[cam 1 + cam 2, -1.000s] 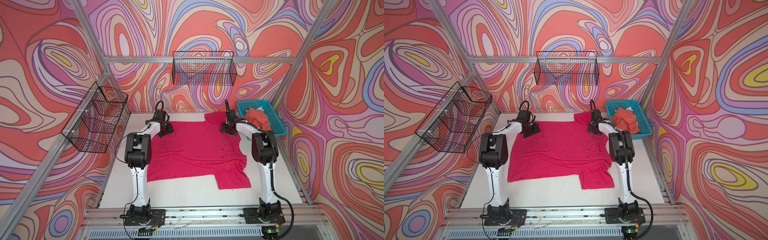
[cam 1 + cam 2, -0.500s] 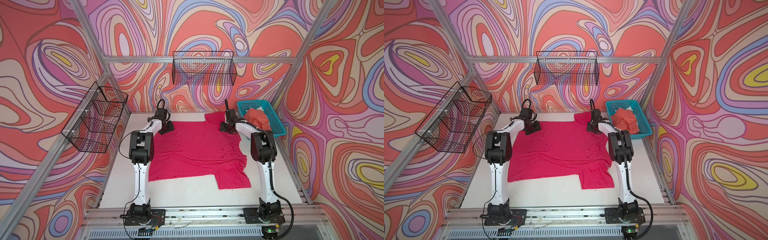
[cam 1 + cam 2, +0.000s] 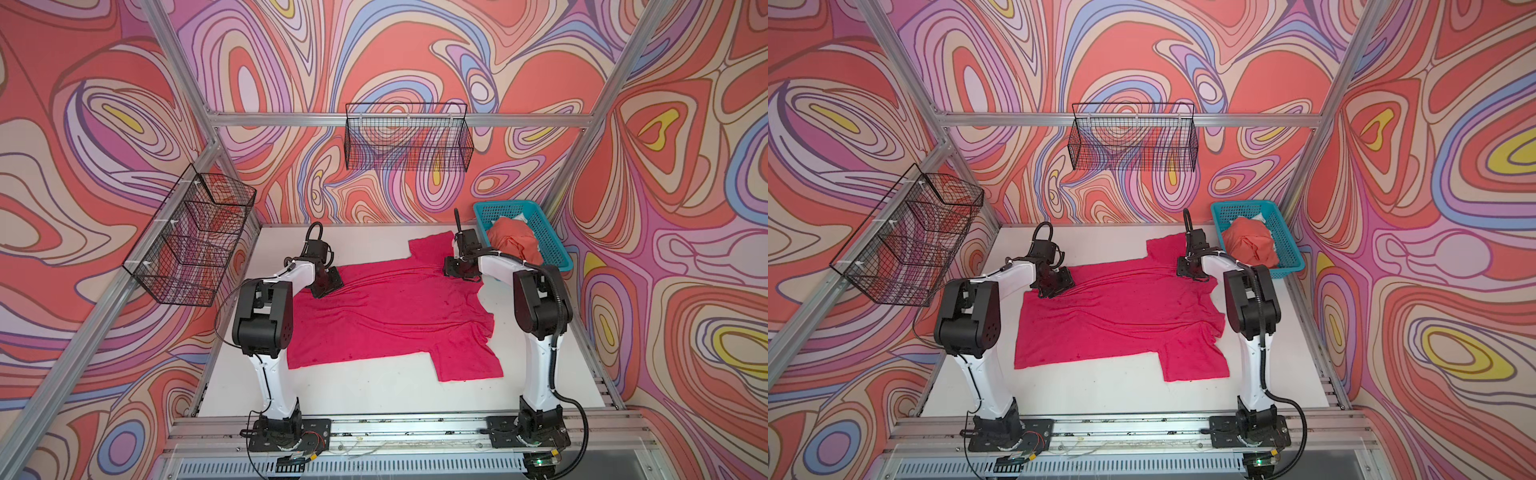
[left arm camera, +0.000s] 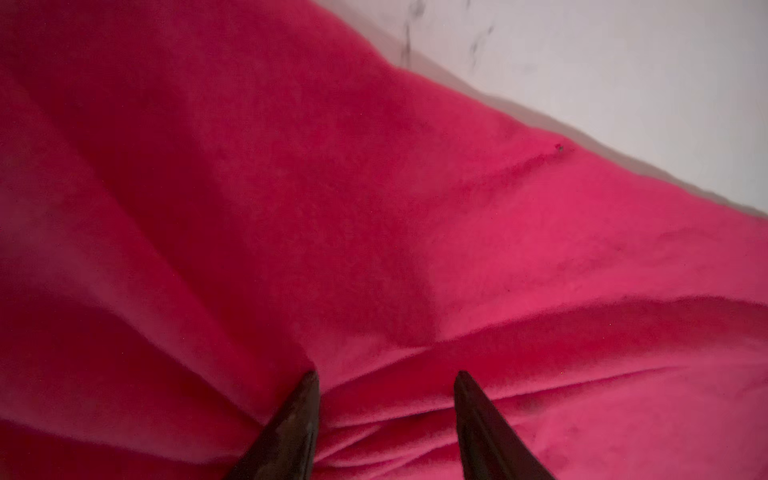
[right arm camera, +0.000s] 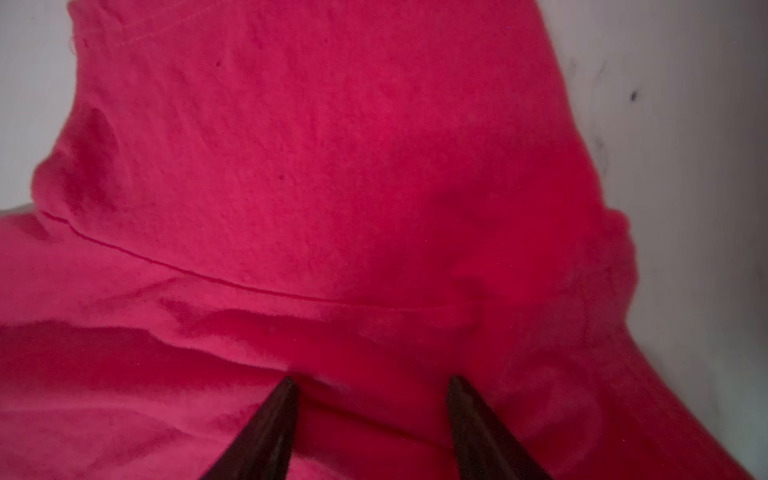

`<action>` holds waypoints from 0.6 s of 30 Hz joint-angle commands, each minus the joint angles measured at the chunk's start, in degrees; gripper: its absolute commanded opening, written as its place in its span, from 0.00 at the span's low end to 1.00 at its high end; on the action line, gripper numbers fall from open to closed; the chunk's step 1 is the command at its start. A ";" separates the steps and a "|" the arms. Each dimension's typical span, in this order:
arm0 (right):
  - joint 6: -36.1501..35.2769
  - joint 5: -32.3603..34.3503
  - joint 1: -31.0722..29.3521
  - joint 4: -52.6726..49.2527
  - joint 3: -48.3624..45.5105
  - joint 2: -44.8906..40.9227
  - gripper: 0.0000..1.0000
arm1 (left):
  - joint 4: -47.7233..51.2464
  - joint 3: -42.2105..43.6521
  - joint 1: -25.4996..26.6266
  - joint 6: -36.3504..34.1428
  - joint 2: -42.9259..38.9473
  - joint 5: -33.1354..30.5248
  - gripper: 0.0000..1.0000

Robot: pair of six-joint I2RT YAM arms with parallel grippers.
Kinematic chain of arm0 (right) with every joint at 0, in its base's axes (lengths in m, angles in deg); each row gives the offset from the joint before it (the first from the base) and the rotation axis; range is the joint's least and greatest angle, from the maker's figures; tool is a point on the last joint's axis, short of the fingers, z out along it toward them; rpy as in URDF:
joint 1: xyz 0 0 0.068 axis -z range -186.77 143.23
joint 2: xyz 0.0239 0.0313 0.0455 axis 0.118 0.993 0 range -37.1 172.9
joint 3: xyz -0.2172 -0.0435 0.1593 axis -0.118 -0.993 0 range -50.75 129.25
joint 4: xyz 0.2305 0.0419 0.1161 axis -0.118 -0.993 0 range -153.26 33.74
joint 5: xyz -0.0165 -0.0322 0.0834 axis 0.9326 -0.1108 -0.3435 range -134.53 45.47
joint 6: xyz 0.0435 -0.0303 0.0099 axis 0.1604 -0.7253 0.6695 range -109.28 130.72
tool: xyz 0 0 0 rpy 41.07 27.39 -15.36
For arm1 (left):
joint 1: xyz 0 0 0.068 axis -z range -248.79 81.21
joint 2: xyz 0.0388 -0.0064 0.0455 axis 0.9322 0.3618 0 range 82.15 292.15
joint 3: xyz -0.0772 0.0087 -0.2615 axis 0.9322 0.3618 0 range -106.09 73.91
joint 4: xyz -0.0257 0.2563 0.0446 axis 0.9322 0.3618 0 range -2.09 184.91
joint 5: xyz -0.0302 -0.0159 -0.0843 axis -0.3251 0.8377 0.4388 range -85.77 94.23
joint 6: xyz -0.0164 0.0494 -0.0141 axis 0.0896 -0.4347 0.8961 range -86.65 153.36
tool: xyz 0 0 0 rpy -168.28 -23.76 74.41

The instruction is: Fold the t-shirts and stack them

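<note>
A large magenta-pink t-shirt (image 3: 390, 316) (image 3: 1121, 320) lies spread on the white table, one sleeve toward the front right. My left gripper (image 3: 328, 284) (image 3: 1059, 284) is down on its far left corner. In the left wrist view the left gripper (image 4: 384, 376) is open, its tips pressed into bunched folds. My right gripper (image 3: 457, 270) (image 3: 1190, 270) is down at the far right, by the other sleeve's seam. In the right wrist view the right gripper (image 5: 372, 380) is open too, with cloth between the tips. An orange-coral t-shirt (image 3: 513, 245) (image 3: 1250, 243) lies crumpled in the basket.
The teal lattice basket (image 3: 548, 237) (image 3: 1283, 245) stands at the back right corner, just beyond the right arm. Black wire baskets hang on the back wall (image 3: 407, 141) and the left wall (image 3: 191, 245). Bare white table (image 3: 374, 390) shows in front of the shirt.
The left arm's elbow has shifted a little. Both grippers stay at the shirt's far edge, and that edge has been dragged toward the front, making new folds.
</note>
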 commanded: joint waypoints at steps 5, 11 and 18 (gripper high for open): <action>1.51 -1.88 -2.22 -7.38 -10.40 -4.08 0.62 | 3.83 9.48 -0.22 1.68 -2.91 -1.29 0.55; 3.26 -2.27 -3.12 -5.30 -16.26 -7.79 0.62 | 2.75 10.54 -0.22 2.50 -3.05 -0.67 0.55; 3.91 -2.07 -3.59 -5.94 -19.91 -10.70 0.61 | 3.96 10.80 0.70 2.62 -3.78 0.12 0.55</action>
